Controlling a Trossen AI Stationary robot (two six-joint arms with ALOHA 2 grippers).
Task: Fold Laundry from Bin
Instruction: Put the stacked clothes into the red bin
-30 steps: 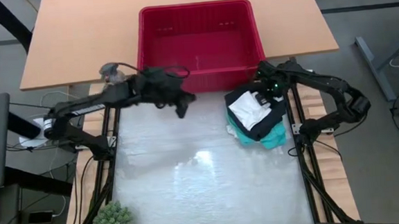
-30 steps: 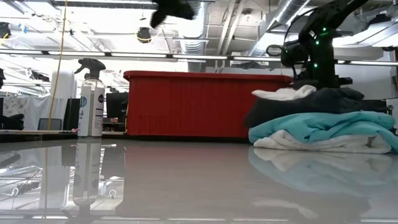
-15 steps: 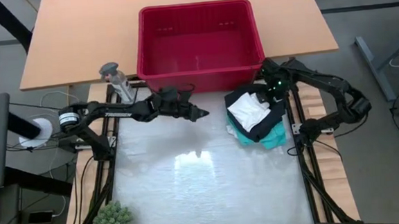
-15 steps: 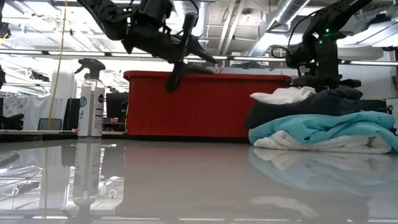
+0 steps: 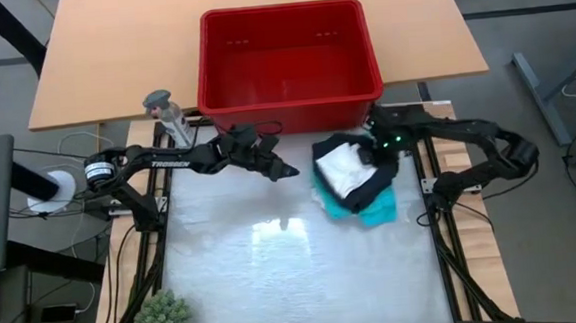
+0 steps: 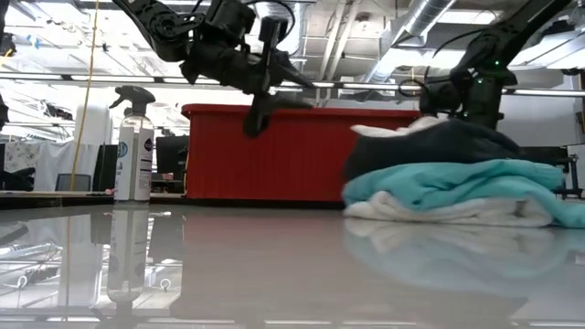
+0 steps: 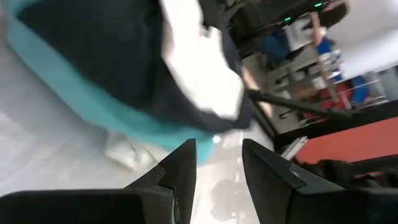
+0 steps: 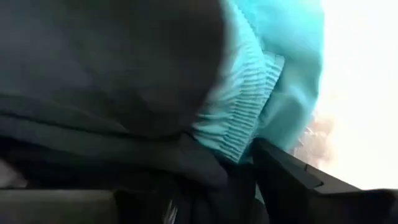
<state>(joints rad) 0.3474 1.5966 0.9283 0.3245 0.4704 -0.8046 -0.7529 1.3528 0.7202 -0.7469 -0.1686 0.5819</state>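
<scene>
Low view only, spray bottle (image 6: pixel 133 143), bin (image 6: pixel 302 153)

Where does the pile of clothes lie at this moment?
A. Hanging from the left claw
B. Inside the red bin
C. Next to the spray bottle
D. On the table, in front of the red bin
D: the pile of clothes rests on the shiny table, outside the empty red bin.

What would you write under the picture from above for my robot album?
Right gripper pushes the laundry pile across the table beside the empty red bin; left gripper hovers open nearby.
</scene>
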